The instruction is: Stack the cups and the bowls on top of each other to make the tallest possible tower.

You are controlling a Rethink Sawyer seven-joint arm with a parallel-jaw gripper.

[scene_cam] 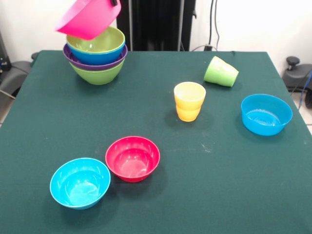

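A huge pink bowl (87, 17) hangs tilted over the tower (96, 56) at the far left, its lower side just over the top bowl. Only a black tip of my gripper (115, 2) shows at the top edge, shut on the pink bowl's raised rim. The tower is a lime green bowl (99, 74) at the base, then purple (73, 59), blue (97, 57) and a green bowl (97, 41). A yellow-orange cup (189, 101) stands upright mid-table. The light green cup (221, 71) lies on its side behind it. A blue bowl (266, 114) sits right, with red (132, 158) and cyan (80, 183) bowls in front.
The dark green table (204, 195) ends close behind the tower and just right of the blue bowl. Black gear (292, 68) stands beyond the right edge.
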